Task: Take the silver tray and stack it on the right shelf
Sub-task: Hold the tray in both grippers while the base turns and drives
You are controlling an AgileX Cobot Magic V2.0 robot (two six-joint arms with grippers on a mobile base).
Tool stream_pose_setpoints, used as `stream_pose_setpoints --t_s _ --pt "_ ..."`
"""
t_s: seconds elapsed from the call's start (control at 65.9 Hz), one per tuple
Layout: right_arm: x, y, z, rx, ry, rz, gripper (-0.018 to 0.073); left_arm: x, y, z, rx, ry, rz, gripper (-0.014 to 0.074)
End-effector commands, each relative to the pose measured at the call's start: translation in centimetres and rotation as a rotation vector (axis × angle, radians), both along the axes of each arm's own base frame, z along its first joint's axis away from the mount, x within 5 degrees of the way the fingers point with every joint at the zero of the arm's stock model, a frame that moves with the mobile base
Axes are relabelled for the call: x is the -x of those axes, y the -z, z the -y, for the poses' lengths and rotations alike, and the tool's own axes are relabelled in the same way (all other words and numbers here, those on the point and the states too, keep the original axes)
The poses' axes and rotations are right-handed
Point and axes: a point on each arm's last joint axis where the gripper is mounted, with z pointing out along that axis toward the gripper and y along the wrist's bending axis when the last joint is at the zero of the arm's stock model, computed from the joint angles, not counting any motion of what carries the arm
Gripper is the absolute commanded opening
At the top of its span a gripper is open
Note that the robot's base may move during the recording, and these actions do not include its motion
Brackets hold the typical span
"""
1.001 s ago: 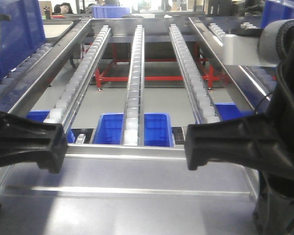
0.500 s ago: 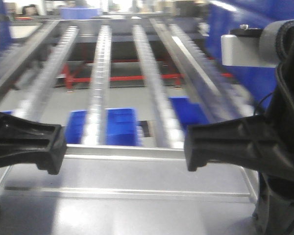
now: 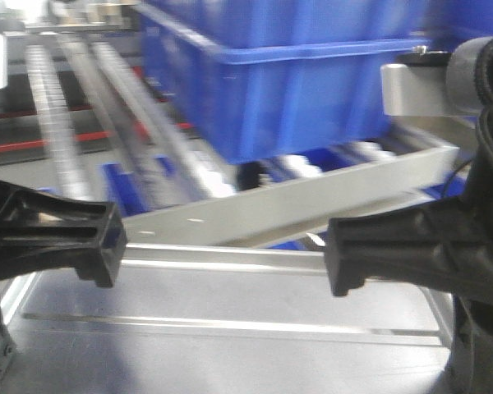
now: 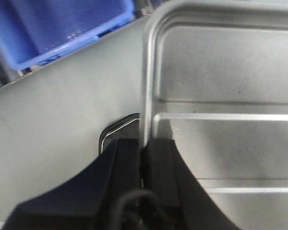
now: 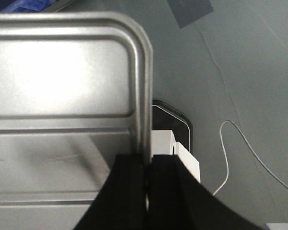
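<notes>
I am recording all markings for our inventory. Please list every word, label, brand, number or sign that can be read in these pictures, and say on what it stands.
None: no view shows readable text.
The silver tray, the blue crate and the steel lip of the right shelf show no lettering. The front view is motion-blurred, so small marks there could be lost.
</notes>
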Motion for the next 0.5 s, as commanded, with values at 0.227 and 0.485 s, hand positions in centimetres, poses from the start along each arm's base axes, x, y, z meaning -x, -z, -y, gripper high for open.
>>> stream_pose_setpoints --t_s 0.227,0.485 --pt "0.1 -1.1 1.1 0.079 0.011 -0.002 0.007 -0.1 -1.1 -0.2 -0.003 0.007 0.032 -0.01" --pt "0.5 -1.1 1.8 0.158 0.032 -0.045 0.007 -0.1 -1.1 -0.2 -0.003 0.007 0.032 -0.01"
